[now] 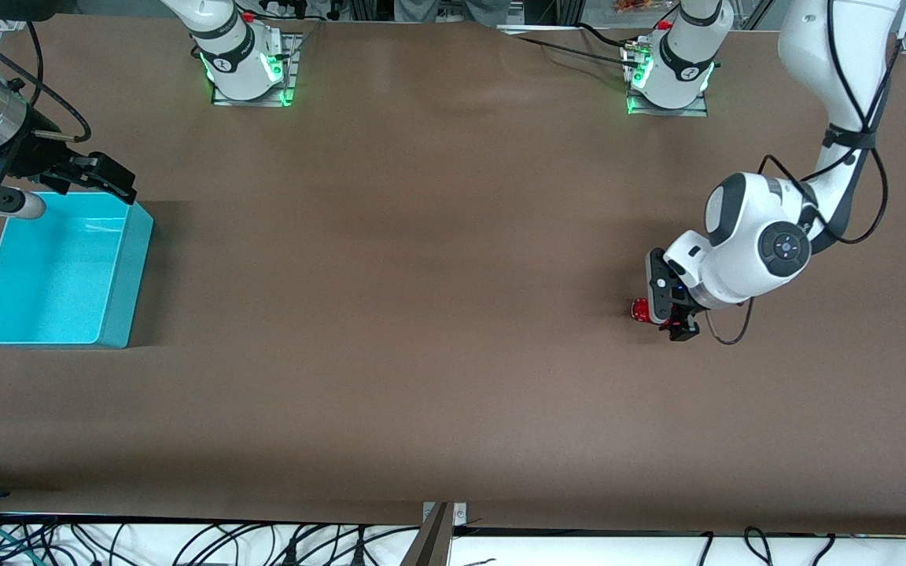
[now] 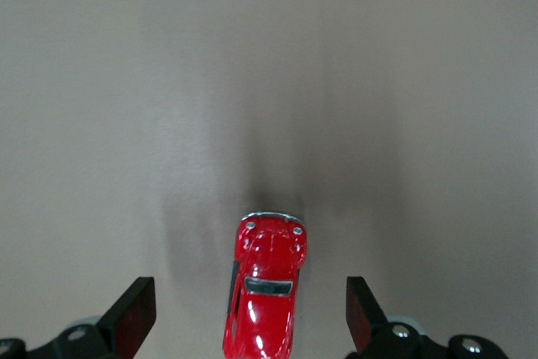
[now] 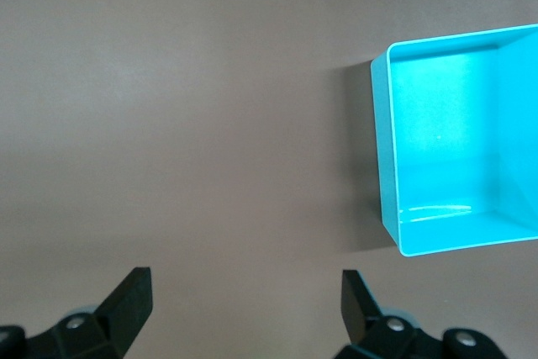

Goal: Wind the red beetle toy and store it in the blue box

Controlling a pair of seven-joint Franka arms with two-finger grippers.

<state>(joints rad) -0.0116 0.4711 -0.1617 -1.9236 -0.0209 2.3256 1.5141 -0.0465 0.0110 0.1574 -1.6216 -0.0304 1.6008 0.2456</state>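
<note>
The red beetle toy (image 1: 640, 310) sits on the brown table toward the left arm's end. My left gripper (image 1: 669, 308) is low over it and open. In the left wrist view the toy (image 2: 265, 292) lies between the two spread fingers (image 2: 134, 313), with a gap on each side. My left gripper (image 2: 250, 304) holds nothing. The blue box (image 1: 119, 267) stands open and empty at the right arm's end. My right gripper (image 1: 103, 179) hangs open and empty over the table beside the box's rim. The right wrist view shows the box (image 3: 382, 157) off to one side of my right gripper (image 3: 245, 292).
The two arm bases (image 1: 244, 63) (image 1: 669, 71) stand along the table's edge farthest from the front camera. A wide stretch of bare brown table (image 1: 390, 275) lies between the toy and the box. Cables hang below the edge nearest the front camera.
</note>
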